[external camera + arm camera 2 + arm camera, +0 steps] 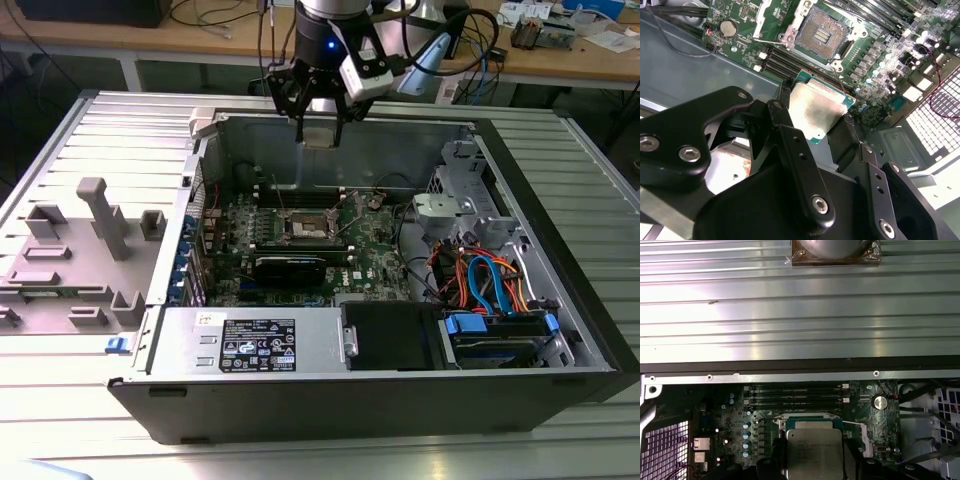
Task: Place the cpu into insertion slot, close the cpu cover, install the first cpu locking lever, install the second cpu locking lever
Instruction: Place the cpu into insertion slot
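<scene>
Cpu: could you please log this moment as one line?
gripper: shut on cpu | cpu: held above board, not seated | slot: empty

One cpu (817, 112), one insertion slot (821, 36), one claw (320, 138), one computer case (350, 410).

The cpu (816, 111) has a silvery-grey top with a green edge. The insertion slot (821, 34) is dark inside a silvery rim, set in a green circuit board (741, 47). The gripper (815, 122) is black. The cables (487, 280) seem orange and blue. The table (790, 305) is grey with ribbed stripes.
</scene>
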Controlling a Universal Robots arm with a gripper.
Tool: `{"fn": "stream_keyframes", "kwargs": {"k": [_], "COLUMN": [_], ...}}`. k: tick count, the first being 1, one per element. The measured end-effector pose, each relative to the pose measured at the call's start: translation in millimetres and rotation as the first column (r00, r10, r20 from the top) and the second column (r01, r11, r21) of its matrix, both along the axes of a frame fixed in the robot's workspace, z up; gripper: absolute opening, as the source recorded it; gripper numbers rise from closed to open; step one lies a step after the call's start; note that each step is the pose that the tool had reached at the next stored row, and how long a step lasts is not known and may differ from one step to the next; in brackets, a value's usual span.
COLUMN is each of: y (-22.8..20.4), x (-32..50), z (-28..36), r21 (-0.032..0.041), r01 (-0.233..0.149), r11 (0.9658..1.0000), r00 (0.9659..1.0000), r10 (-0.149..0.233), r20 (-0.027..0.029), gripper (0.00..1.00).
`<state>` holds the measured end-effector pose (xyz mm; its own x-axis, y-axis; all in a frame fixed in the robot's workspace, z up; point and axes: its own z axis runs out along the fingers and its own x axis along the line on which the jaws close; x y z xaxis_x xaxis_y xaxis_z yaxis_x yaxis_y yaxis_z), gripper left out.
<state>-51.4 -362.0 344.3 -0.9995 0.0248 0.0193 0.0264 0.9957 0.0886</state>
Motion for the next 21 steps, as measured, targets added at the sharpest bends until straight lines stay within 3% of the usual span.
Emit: {"fn": "stream_keyframes", "kwargs": {"k": [17,18,19,20,21], "y": [-1.8,-1.8,-1.8,-1.8,-1.8], "x": [-1.6,-1.7,-1.8,-1.7,-1.7], "z": [-5.5,-5.7,-6.0,-6.4,-6.9], "r21": [-0.0021,-0.0043,-0.0115,-0.027,-0.0347], "r01": [0.0,0.0,0.0,0.0,0.0], "r11": [1.0,1.0,0.9999,0.9996,0.9994], "r00": [1.0,1.0,1.0,1.0,1.0], "r10": [0.0,0.0,0.0,0.0,0.0], "r20": [0.0,0.0,0.0,0.0001,0.0001], "gripper": [0.55,0.55,0.55,0.55,0.55]}}
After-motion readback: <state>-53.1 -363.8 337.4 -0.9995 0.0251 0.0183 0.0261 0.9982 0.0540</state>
